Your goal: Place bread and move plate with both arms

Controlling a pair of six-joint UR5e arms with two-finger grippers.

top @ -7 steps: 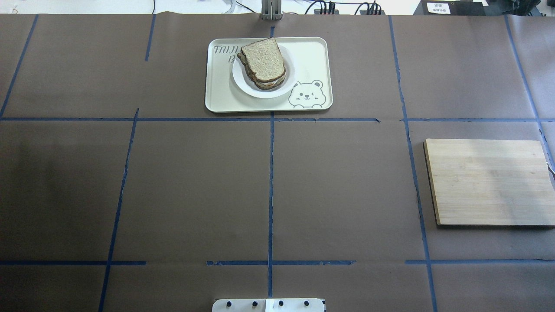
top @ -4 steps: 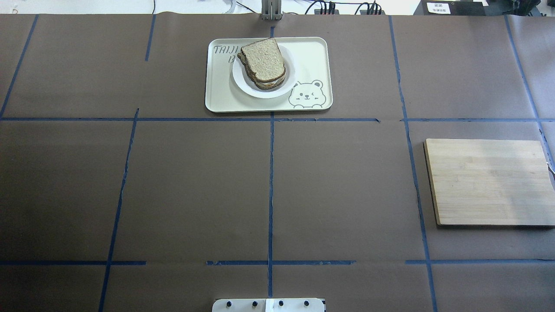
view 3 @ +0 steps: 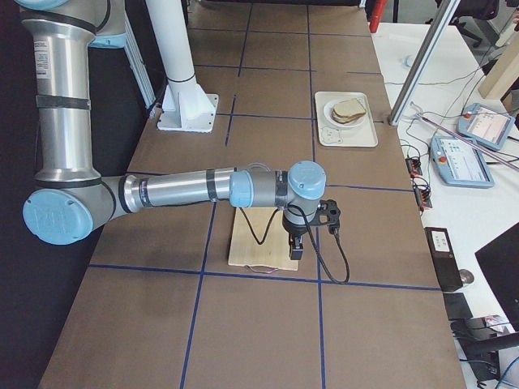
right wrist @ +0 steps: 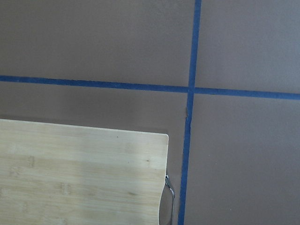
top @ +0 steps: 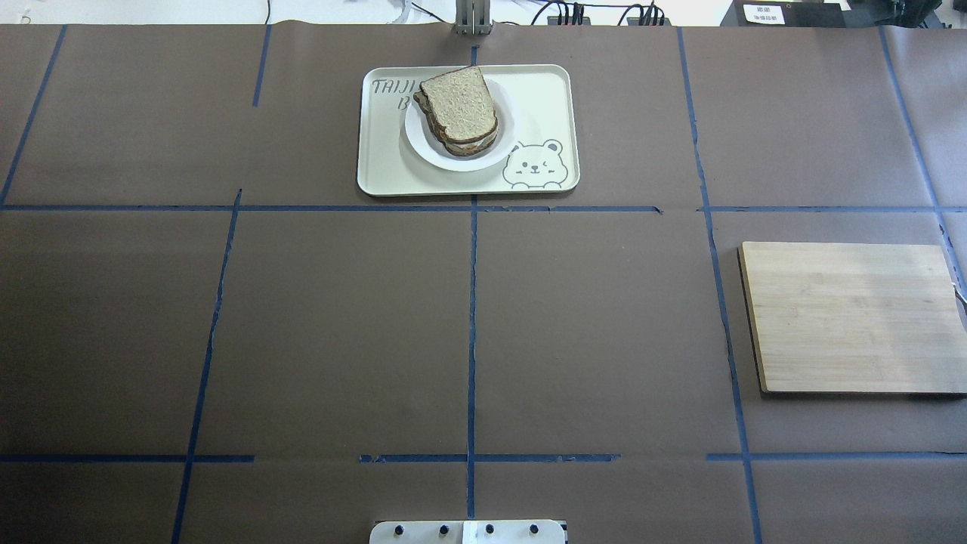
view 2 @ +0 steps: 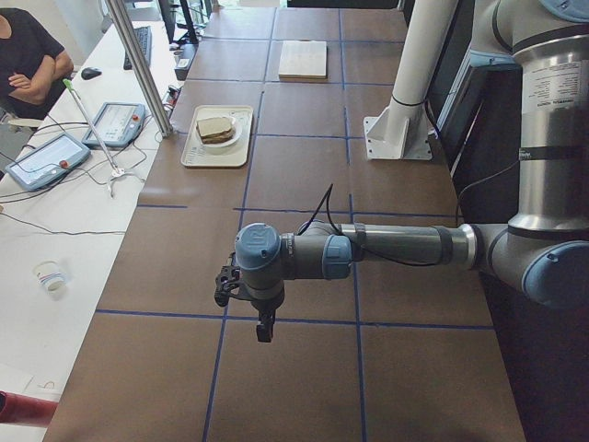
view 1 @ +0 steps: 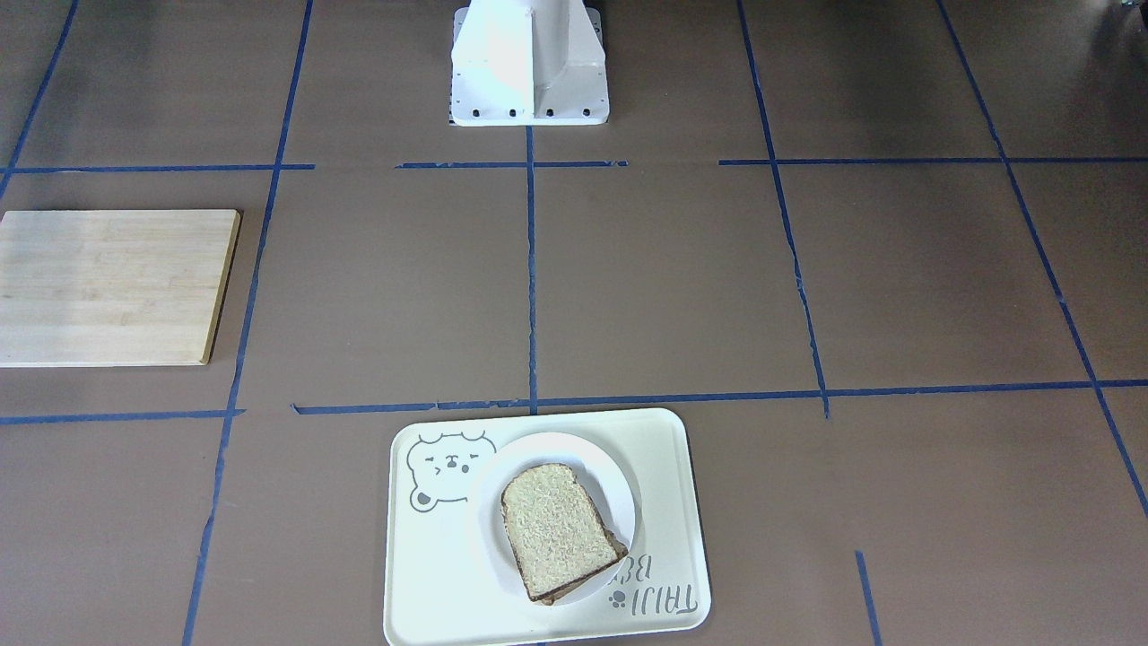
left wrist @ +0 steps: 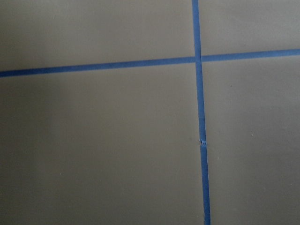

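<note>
Stillness over the last second: nothing on the table has shifted, but both my arms are moving. At far left, the left gripper (view 2: 264, 327) hangs over bare table; I cannot tell whether it is parted or closed. At the far middle, the bread (top: 458, 106) tops a stack on the plate (top: 423, 143) in the bear tray (top: 544, 98), with speckled crumb, dark crust, and an edge past the plate's far rim. At right, the right gripper (view 3: 295, 247) hangs over the wooden board (top: 854, 317), its state equally unclear.
</note>
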